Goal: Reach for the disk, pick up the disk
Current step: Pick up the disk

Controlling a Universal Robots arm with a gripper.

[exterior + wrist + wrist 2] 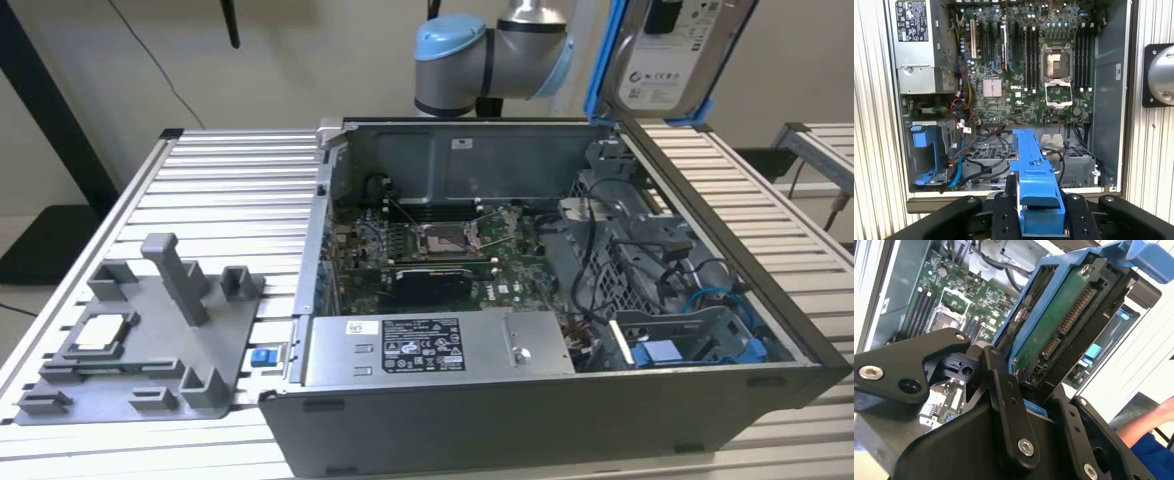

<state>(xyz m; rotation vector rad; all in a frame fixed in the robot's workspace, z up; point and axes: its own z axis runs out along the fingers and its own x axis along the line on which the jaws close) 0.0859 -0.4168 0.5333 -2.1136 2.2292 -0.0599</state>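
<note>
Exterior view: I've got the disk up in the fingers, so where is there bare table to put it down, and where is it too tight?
The disk hangs above the open computer case. The slatted table is bare between the grey fixture and the case, behind the fixture. Another bare strip runs along the case on the exterior view's right. Inside the case, boards and cables crowd everything.

My arm was raised high, its grey-and-blue joint up at the back of the exterior view. My gripper was clamped tight on the disk, black fingers pressing either side of its blue frame in the first wrist view. In the second wrist view, my fingers gripped the disk's lower end, holding it aloft and tilted.
</note>
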